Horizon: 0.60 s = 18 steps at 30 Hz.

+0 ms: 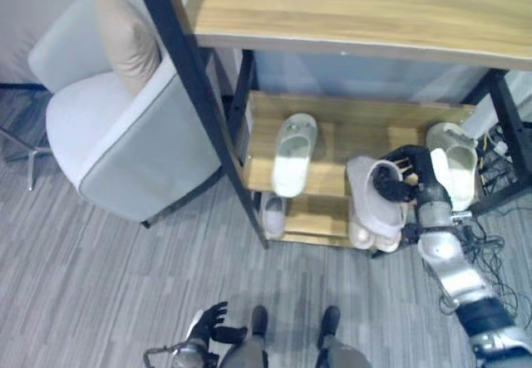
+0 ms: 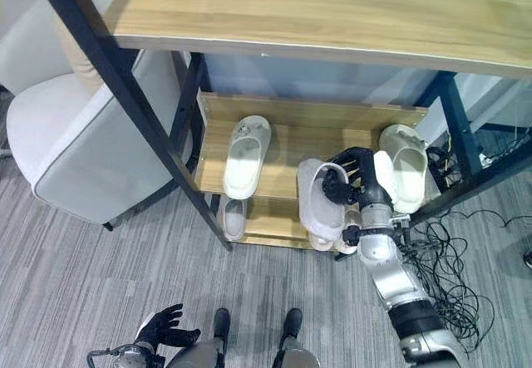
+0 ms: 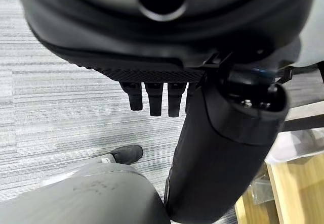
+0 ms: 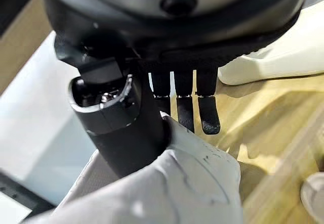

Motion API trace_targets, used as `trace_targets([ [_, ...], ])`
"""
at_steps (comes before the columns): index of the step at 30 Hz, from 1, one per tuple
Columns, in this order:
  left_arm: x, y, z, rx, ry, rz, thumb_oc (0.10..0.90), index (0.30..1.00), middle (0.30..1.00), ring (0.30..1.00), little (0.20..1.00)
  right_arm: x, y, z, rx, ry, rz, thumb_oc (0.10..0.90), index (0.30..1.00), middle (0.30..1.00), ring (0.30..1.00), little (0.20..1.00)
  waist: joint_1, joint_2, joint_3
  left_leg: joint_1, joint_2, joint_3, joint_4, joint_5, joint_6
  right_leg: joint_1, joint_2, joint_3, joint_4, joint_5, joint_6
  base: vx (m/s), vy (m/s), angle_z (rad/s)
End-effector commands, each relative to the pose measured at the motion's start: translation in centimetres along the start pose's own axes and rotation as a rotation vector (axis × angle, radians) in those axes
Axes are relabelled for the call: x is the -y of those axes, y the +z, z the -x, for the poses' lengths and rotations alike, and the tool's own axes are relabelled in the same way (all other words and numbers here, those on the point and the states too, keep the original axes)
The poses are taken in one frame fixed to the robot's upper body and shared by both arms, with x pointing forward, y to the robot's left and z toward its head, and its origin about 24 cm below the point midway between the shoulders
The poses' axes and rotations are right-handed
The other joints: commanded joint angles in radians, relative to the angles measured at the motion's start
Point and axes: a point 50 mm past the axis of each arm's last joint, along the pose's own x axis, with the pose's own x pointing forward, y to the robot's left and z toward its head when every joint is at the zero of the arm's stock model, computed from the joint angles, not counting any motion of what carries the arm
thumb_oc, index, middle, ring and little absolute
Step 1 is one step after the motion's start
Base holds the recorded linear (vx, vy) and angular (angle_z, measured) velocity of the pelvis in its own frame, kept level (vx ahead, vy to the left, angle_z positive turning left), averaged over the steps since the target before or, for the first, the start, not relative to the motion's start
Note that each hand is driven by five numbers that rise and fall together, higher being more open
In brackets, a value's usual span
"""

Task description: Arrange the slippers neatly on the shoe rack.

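My right hand (image 1: 405, 179) is shut on a pale lilac slipper (image 1: 374, 195), thumb (image 4: 121, 128) inside its opening and fingers (image 4: 207, 115) outside the upper, holding it at the front of the rack's middle shelf (image 1: 332, 127). A white-green slipper (image 1: 293, 154) lies on that shelf's left part. Another cream slipper (image 1: 455, 162) lies at its right end, just beyond my right hand. On the lower shelf rest a small slipper (image 1: 273, 214) and a pale pair (image 1: 366, 235) under the held one. My left hand (image 1: 208, 325) hangs low over the floor, open and holding nothing.
A grey armchair (image 1: 116, 135) with a beige cushion (image 1: 125, 40) stands left of the rack. The wooden top shelf (image 1: 357, 11) overhangs the lower shelves, and a slanted black post (image 1: 199, 94) crosses in front. Cables (image 2: 449, 252) lie on the floor at the right.
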Motion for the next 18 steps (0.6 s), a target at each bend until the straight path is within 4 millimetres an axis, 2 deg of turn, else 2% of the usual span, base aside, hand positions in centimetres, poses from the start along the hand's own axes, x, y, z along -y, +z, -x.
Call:
trace_targets([
  [1, 1.6, -1.3, 0.4, -0.035, -0.072, -0.071, 0.800, 0.900, 0.900, 0.900, 0.900, 3.1, 5.7, -0.6, 0.330, -0.082, -0.035, 0.400, 0.300, 0.300, 0.300, 0.300, -0.016, 0.012, -0.081, 0.042, 0.038, -0.016, -0.007, -0.149, -0.036, 0.056, 0.025, 0.050, 0.014, -0.179, 0.023, 0.02, -0.021, -0.10],
  [4, 1.9, -0.9, 0.4, -0.018, -0.083, -0.068, 0.800, 0.900, 0.900, 0.900, 0.900, 2.7, 5.8, 1.3, 0.348, -0.030, -0.095, 0.400, 0.300, 0.300, 0.300, 0.300, -0.034, 0.018, -0.076, 0.053, 0.048, -0.010, 0.000, -0.152, -0.041, 0.067, 0.034, 0.055, 0.024, -0.193, 0.014, 0.00, -0.039, -0.06],
  [8, 1.8, -0.5, 0.3, -0.002, -0.081, -0.078, 0.800, 0.900, 0.900, 0.900, 0.900, 2.8, 6.0, 2.2, 0.368, -0.011, -0.114, 0.400, 0.300, 0.300, 0.300, 0.300, -0.046, 0.020, -0.059, 0.043, 0.067, -0.014, 0.040, -0.154, -0.050, 0.057, 0.041, 0.059, 0.059, -0.212, -0.001, -0.03, -0.090, 0.02],
  [13, 1.6, 0.3, 0.2, 0.038, -0.087, -0.082, 0.800, 0.900, 0.900, 0.900, 0.900, 3.0, 6.0, 2.8, 0.377, 0.015, -0.093, 0.400, 0.300, 0.300, 0.300, 0.300, -0.064, 0.011, -0.032, -0.037, 0.098, -0.032, 0.196, -0.179, -0.073, 0.039, 0.063, 0.067, 0.107, -0.251, -0.034, -0.04, -0.116, 0.08],
  [15, 1.6, 0.9, 0.1, 0.063, -0.098, -0.092, 0.800, 0.900, 0.900, 0.900, 0.900, 3.1, 5.9, 2.9, 0.373, 0.013, -0.102, 0.400, 0.300, 0.300, 0.300, 0.300, -0.069, 0.001, -0.021, -0.076, 0.104, -0.033, 0.265, -0.178, -0.082, 0.041, 0.068, 0.068, 0.119, -0.263, -0.051, -0.02, -0.133, 0.36],
  [16, 1.7, 1.5, 0.0, 0.085, -0.100, -0.099, 0.800, 0.900, 0.900, 0.900, 0.900, 3.3, 6.0, 2.7, 0.376, 0.002, -0.101, 0.400, 0.300, 0.300, 0.300, 0.300, -0.073, -0.010, -0.006, -0.127, 0.116, -0.032, 0.349, -0.169, -0.085, 0.047, 0.067, 0.062, 0.126, -0.276, -0.060, -0.02, -0.085, 0.44],
  [18, 1.8, 2.0, -0.1, 0.105, -0.109, -0.098, 0.800, 0.900, 0.900, 0.900, 0.900, 3.4, 5.9, 2.6, 0.368, 0.001, -0.102, 0.400, 0.300, 0.300, 0.300, 0.300, -0.079, -0.007, -0.005, -0.151, 0.129, -0.024, 0.350, -0.168, -0.080, 0.053, 0.068, 0.050, 0.125, -0.282, -0.060, 0.04, -0.002, 0.46],
])
